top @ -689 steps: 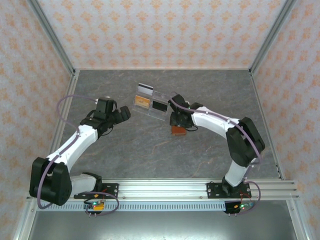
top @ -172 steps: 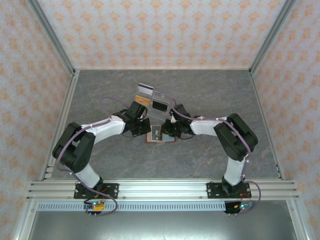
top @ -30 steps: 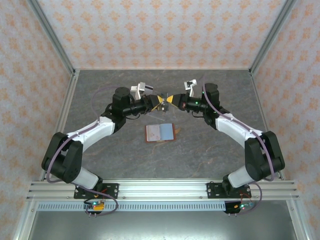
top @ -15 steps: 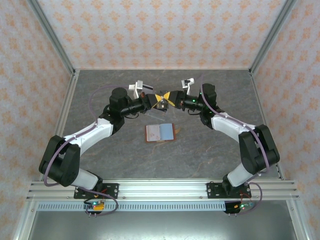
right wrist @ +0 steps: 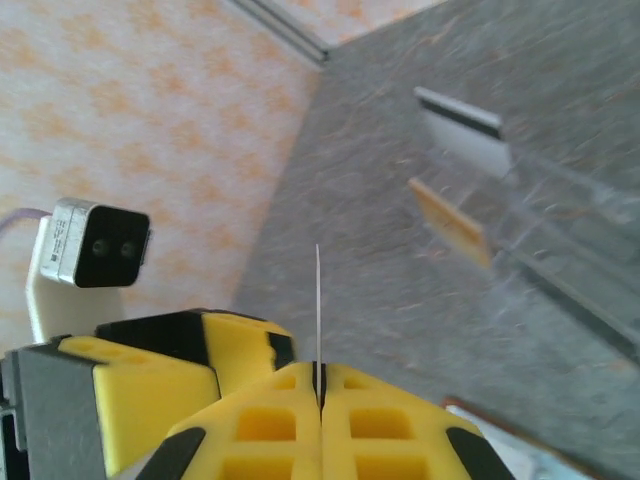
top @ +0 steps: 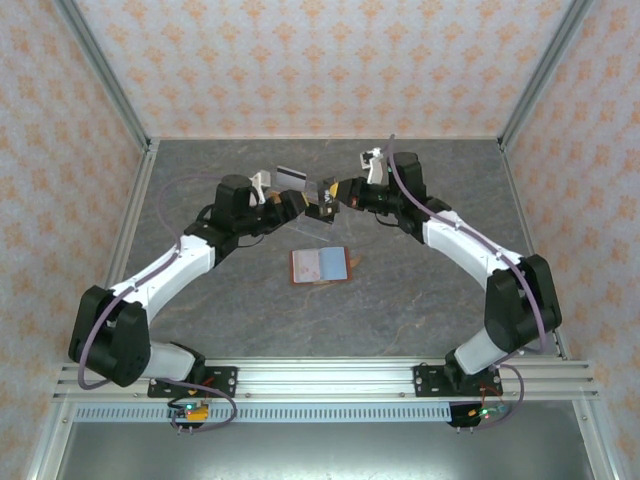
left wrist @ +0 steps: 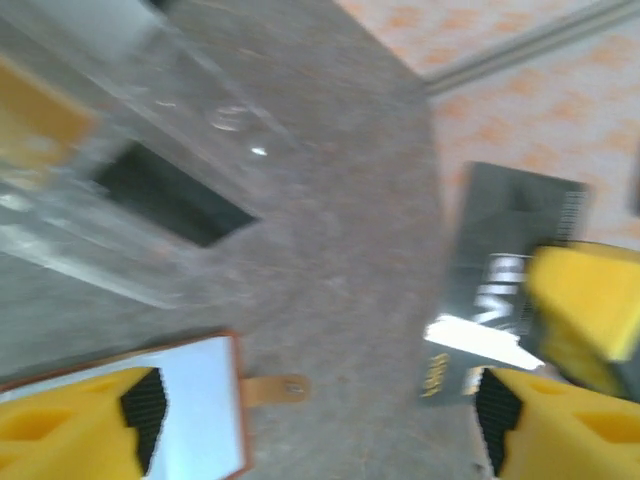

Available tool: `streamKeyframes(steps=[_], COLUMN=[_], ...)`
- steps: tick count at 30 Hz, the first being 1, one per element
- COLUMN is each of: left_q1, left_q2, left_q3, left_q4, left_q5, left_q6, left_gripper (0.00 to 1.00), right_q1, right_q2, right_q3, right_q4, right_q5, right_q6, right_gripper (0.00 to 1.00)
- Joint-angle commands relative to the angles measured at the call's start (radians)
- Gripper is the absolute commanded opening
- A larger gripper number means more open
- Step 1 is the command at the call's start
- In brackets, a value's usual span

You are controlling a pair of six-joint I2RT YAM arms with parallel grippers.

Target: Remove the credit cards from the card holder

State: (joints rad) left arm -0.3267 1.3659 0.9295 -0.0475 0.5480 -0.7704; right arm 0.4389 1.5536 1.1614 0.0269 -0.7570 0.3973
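the right hand [right wrist: 320, 392] was clenched on a dark credit card [left wrist: 502, 250], held on edge above the bench [top: 410, 310]. the left hand [left wrist: 320, 410] stood released, fingers spread, just beside that card. the card holder [top: 320, 266] lay open on the bench, nearer the arm bases.

Card holder [top: 320, 266] open flat on table [top: 420, 310]; dark card [left wrist: 490, 230] held aloft; orange card [left wrist: 35, 125] in tray [left wrist: 230, 115].

Right hand [right wrist: 320, 392] clamped on edge-on credit card [right wrist: 318, 300]
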Motion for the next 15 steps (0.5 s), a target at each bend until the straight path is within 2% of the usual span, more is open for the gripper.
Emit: streamKeyframes(steps=[1, 5, 7, 11, 15], left_q1=[0.044, 0.061, 0.068, 0.078, 0.084], left_q2=[-0.041, -0.089, -0.114, -0.137, -0.130], left_q3=[0.027, 0.022, 0.019, 0.023, 0.028], left_q4=[-0.289, -0.419, -0.467, -0.522, -0.551], left_q5=[-0.194, -0.356, -0.421, -0.492, -0.510], left_q6=[0.164, 0.254, 0.287, 0.316, 0.331], left_gripper=[0.92, 1.00, 1.00, 1.00, 1.00], right_q1=[0.032, 0.080, 0.101, 0.128, 0.142], right_q2=[0.038, 0.112, 0.166, 0.286, 0.403], right_q3=[0.129, 0.254, 0.325, 0.473, 0.623], right_q4=[-0.256, -0.380, -0.429, -0.553, -0.678], right_q5=[0.203, 0.321, 0.343, 0.345, 0.352], right_q6=[-0.327, -0.557, -0.661, -0.806, -0.903], right_gripper=[0.00, 0.00, 0.00, 0.00, 0.00])
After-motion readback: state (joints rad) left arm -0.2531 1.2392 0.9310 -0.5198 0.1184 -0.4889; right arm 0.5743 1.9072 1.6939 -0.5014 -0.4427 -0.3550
